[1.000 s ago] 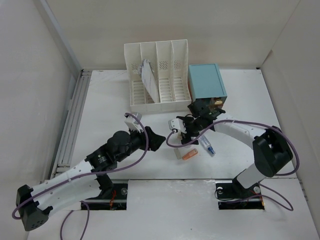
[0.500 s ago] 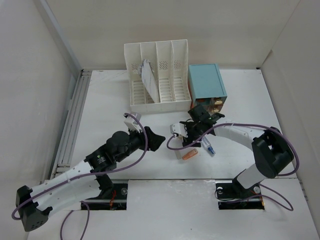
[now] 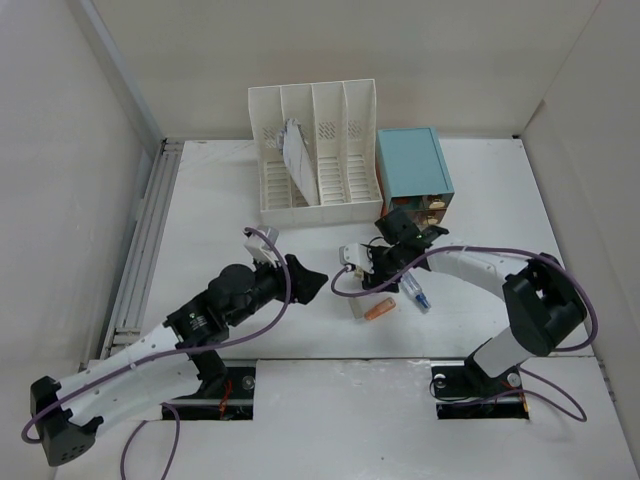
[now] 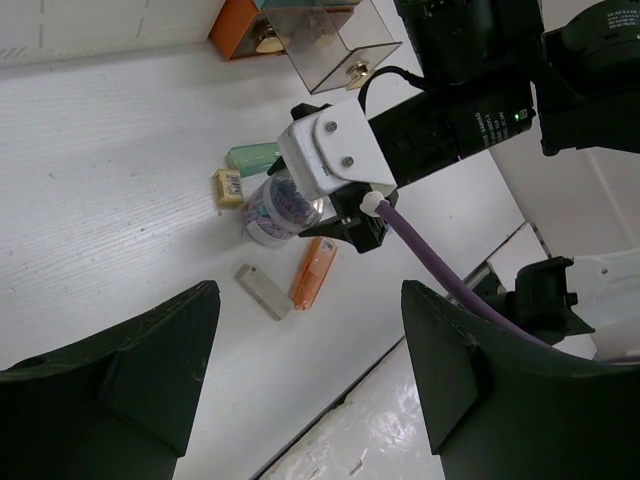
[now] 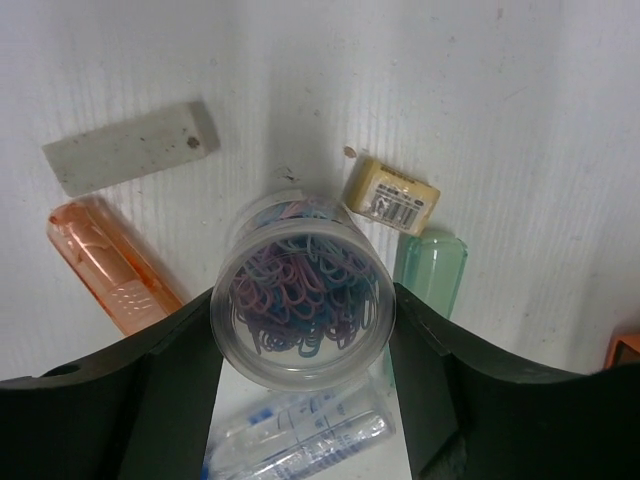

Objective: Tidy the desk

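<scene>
White desk (image 3: 200, 220) is filling the frame. Low and left of centre, the left gripper (image 4: 308, 300) is hanging open and empty, seemingly giving room. At centre, the right gripper (image 5: 303, 320) is clamping the clear paper-clip jar (image 4: 272, 205), probably to carry it to the blue drawer box (image 3: 413, 170) above.

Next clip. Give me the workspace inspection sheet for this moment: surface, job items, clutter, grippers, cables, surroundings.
Surface: desk white, matte; no spills seen.
Job's things: file rack holding one paper; light-blue drawer box beside it.
Clutter: orange plastic stick, grey bar, yellow eraser, green tube and clear tube clustered around the paper-clip jar.
Grippers: right gripper fingers against both sides of the jar; left gripper open, empty.
Cables: purple cable loops off each wrist.
Surroundings: white walls; grey rail on the left arm's side.
</scene>
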Robot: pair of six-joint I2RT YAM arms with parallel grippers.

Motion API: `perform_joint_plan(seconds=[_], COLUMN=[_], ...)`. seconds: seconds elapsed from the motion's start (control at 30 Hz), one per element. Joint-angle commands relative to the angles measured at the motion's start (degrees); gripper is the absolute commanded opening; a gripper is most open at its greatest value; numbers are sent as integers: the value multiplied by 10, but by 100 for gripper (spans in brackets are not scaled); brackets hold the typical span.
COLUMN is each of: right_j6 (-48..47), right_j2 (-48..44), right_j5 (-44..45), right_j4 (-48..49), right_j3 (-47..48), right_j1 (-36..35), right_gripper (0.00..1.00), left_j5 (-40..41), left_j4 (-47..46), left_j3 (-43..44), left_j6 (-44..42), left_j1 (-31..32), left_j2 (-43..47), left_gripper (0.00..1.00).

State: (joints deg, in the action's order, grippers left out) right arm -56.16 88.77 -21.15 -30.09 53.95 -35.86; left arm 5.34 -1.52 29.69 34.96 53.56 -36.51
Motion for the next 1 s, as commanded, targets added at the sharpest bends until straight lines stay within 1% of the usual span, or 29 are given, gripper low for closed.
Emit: perform_joint_plan(seconds=[0.0,0.13,0.27,0.3,0.4,0.43,0.53,0.57,0.6,0.7,0.83,0.93,0.97], right_j6=[9,-9,-9,16,57,65,110,120,130,173,208,214,214], right_j2=[-26,-68,-119,-134,-142,-147,-153,-153,-153,-145,-138,-121,-113], right_j5=[-63,-109,-109,-101,-49,-19,44,87,104,163,189,196,196], right_j4=[-29,-98,-110,-104,-78,-69,-6,11,35,67,93,93,78], right_j3=[33,74,113,127,153,153,145,139,139,139,145,157,164], right_j1=[-8,-8,-8,-8,-8,-8,5,18,25,53,90,108,108], right_gripper=[37,37,37,37,37,37,36,36,36,36,36,36,36], left_j5=[5,5,5,-1,-7,-7,-12,-12,-12,-12,-12,-12,-12], left_j4=[-4,7,7,7,-5,-5,-5,-5,-5,-5,-10,-10,-10], left_j3=[13,19,24,24,24,29,34,34,34,34,34,34,34], left_j6=[-3,-3,-9,-9,-9,-9,-14,-14,-14,-14,-14,-14,-14], left_j1=[2,2,2,2,2,2,2,2,2,2,2,2,2], left_j2=[19,19,19,13,7,1,-4,-4,-4,-4,-10,-15,-15], left_gripper=[71,71,71,71,71,71,71,71,71,71,71,71,71])
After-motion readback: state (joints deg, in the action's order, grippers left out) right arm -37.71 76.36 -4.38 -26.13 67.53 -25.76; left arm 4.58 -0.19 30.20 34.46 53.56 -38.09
